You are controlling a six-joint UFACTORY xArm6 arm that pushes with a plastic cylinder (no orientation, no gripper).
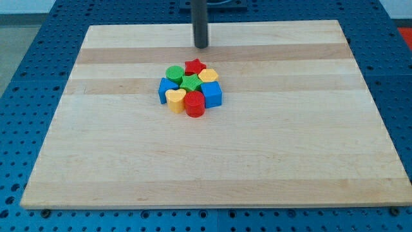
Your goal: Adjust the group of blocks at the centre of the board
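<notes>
A tight cluster of blocks sits near the middle of the wooden board (257, 161). It holds a green round block (174, 73), a red star (195, 66), a green star (190, 82), a yellow block (208, 76), a blue block (167, 88) at the left, a blue cube (212, 95) at the right, a yellow heart (175, 99) and a red cylinder (194, 104) at the bottom. My tip (201, 46) is above the cluster toward the view's top, a short gap from the red star, touching no block.
The board lies on a blue perforated table (26, 77) that shows around its edges.
</notes>
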